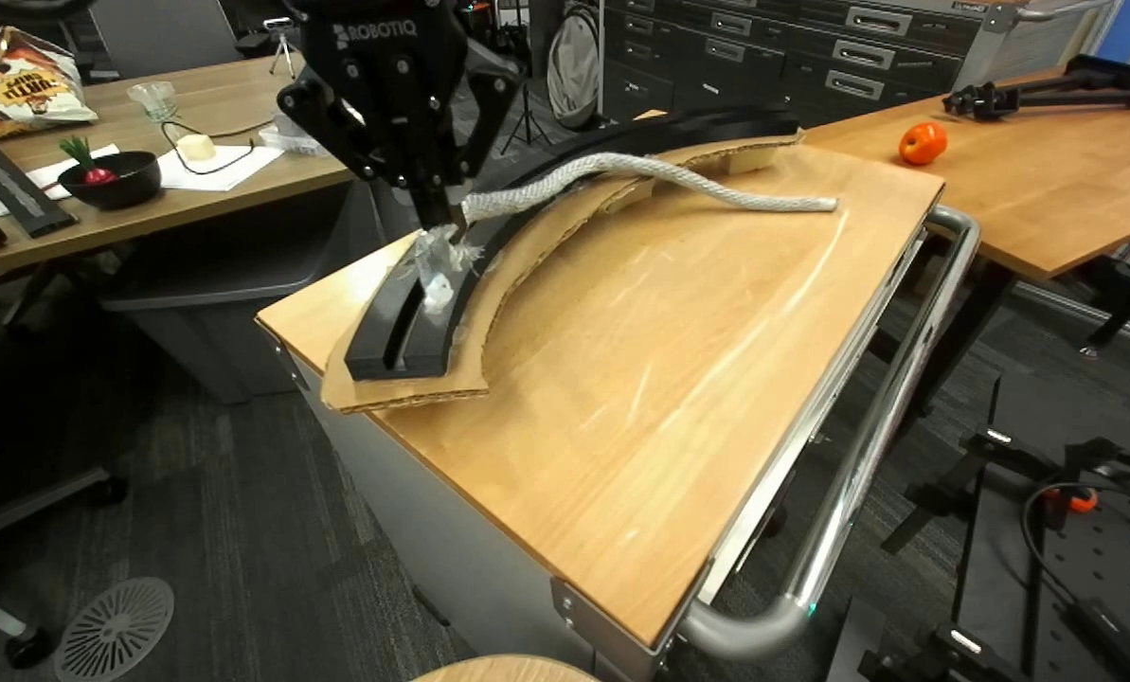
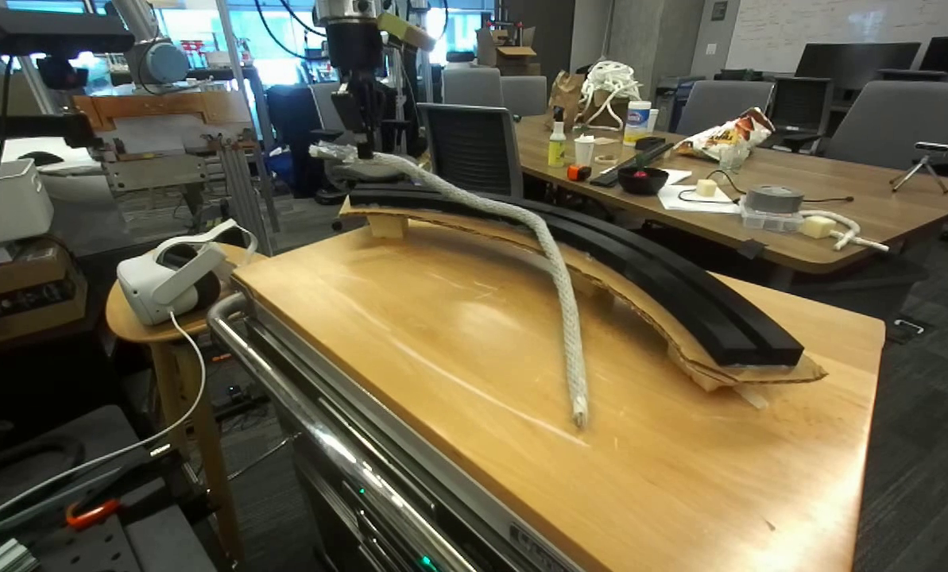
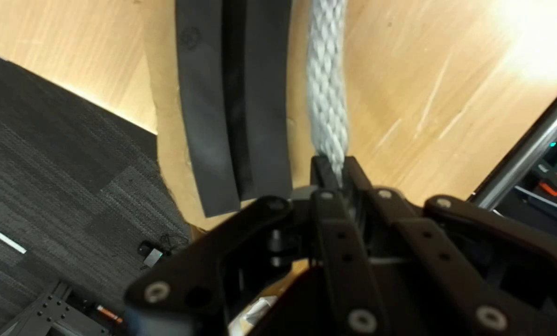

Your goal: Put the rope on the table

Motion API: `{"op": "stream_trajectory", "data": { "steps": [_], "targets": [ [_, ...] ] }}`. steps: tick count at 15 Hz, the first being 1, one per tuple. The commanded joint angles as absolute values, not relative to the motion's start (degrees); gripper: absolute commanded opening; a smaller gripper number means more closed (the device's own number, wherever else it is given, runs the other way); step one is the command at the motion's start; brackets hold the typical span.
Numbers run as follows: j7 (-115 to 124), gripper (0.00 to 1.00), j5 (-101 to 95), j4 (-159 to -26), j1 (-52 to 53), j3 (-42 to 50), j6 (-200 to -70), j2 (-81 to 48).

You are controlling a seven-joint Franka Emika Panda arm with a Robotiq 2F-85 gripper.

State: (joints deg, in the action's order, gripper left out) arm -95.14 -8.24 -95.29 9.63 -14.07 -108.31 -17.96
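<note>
My gripper (image 1: 449, 216) is shut on the rope (image 1: 602, 169) close to its taped, frayed end, which sticks out past the fingers. In an exterior view this grip hangs in the air above the far edge of the table (image 2: 458, 318). From there the pale woven rope (image 2: 549, 246) slopes down across the curved black strip, and its free end lies on the light-brown tabletop. In the wrist view the rope (image 3: 327, 79) runs up and away from between the fingertips (image 3: 324, 170); the taped end is hidden there.
A black curved strip (image 2: 648, 262) on cardboard (image 2: 680, 357) arcs over the table. A metal rail (image 1: 868, 445) runs along a table side. Nearby stand a cluttered desk (image 2: 855, 183), a stool with a white headset (image 2: 152, 290), and a wooden surface with an orange-red fruit (image 1: 923, 143).
</note>
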Motion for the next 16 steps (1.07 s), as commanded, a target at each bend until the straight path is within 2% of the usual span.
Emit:
{"op": "stream_trajectory", "data": {
  "steps": [1,7,12,13,14,16],
  "targets": [
    [-94.04,0.06,-6.54,-99.27,8.97,-13.08,-104.02,-15.22],
    [-92.66,0.06,-4.18,-102.00,8.44,-12.41,-98.25,-19.73],
    [-92.57,0.06,-1.45,-102.41,7.80,-13.01,-102.28,-22.70],
    [-92.29,0.34,-1.44,-103.18,7.86,-12.97,-103.53,-22.27],
    [-92.22,0.35,-1.25,-103.91,7.83,-12.99,-104.77,-21.68],
    [-92.28,0.48,-1.01,-106.89,7.48,-13.07,-109.10,-18.64]
  ]
}}
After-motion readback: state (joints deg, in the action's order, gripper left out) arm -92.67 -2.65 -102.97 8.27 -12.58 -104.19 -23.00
